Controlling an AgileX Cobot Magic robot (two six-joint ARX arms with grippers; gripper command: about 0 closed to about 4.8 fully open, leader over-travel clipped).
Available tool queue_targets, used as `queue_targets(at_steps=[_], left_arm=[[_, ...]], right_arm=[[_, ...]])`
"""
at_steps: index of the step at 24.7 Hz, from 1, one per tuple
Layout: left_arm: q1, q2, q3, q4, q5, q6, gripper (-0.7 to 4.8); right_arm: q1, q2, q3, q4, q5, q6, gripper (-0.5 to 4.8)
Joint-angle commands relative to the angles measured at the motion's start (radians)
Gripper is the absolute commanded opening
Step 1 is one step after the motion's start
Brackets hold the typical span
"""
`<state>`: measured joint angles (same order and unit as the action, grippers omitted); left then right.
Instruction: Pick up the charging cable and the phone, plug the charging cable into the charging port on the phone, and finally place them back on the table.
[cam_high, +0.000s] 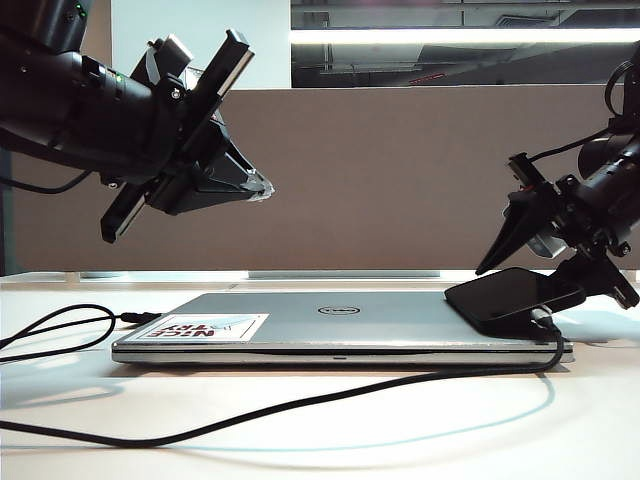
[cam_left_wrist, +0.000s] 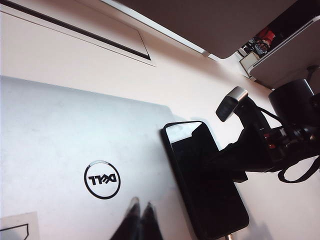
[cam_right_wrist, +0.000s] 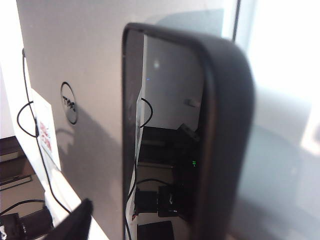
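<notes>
Left gripper (cam_high: 262, 190) hangs above the Dell laptop (cam_high: 340, 325), fingers pressed together, empty. Charging cable (cam_high: 300, 403) loops across the worktop (cam_high: 420, 430), plugged into the phone (cam_high: 510, 295) resting on the laptop's right corner. Right gripper (cam_high: 550, 265), fingers spread, straddles it; release apparently underway.

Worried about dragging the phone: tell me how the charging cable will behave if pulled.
The charging cable lies in loose curves across the table, so it is probably floppy and light. Its end seems plugged into the phone on the laptop, so pulling would likely tug the glossy phone along.
</notes>
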<state>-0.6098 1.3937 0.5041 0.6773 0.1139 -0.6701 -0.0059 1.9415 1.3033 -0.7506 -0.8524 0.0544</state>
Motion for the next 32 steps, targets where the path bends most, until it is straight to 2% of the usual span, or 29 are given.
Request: queue_targets(at_steps=[1, 9, 16, 19, 20, 22, 23, 28, 30, 32], left_arm=[[-0.001, -0.003, 0.006, 0.012, 0.003, 0.005, -0.06], [-0.001, -0.003, 0.006, 0.012, 0.003, 0.005, -0.06], [-0.001, -0.003, 0.006, 0.012, 0.003, 0.006, -0.06], [-0.001, -0.004, 0.006, 0.012, 0.003, 0.009, -0.06], [-0.001, -0.008, 0.006, 0.011, 0.003, 0.011, -0.06], [-0.001, -0.026, 0.006, 0.006, 0.003, 0.055, -0.06], [-0.001, -0.035, 0.006, -0.001, 0.003, 0.071, -0.06], [0.0, -0.099, 0.006, -0.087, 0.003, 0.103, -0.06], [0.0, -0.13, 0.006, -0.143, 0.003, 0.145, -0.06], [0.0, -0.176, 0.006, -0.211, 0.003, 0.225, -0.06]], right_arm=[[0.0, -0.002, 0.002, -0.009, 0.052, -0.006, 2.8], [-0.001, -0.08, 0.002, -0.012, 0.202, -0.007, 2.79], [-0.002, -0.142, 0.003, -0.018, 0.235, -0.006, 2.79], [-0.002, -0.18, 0.028, -0.066, 0.339, -0.021, 2.76], [-0.002, -0.193, 0.045, -0.087, 0.355, -0.036, 2.43], [-0.001, -0.217, 0.056, -0.092, 0.353, -0.037, 0.62], [0.0, -0.227, 0.056, -0.091, 0.354, -0.04, -0.07], [0.003, -0.289, 0.056, -0.083, 0.36, -0.056, -0.02], [0.005, -0.319, 0.056, -0.076, 0.367, -0.068, -0.02], [0.006, -0.37, 0.056, -0.053, 0.391, -0.078, -0.02]])
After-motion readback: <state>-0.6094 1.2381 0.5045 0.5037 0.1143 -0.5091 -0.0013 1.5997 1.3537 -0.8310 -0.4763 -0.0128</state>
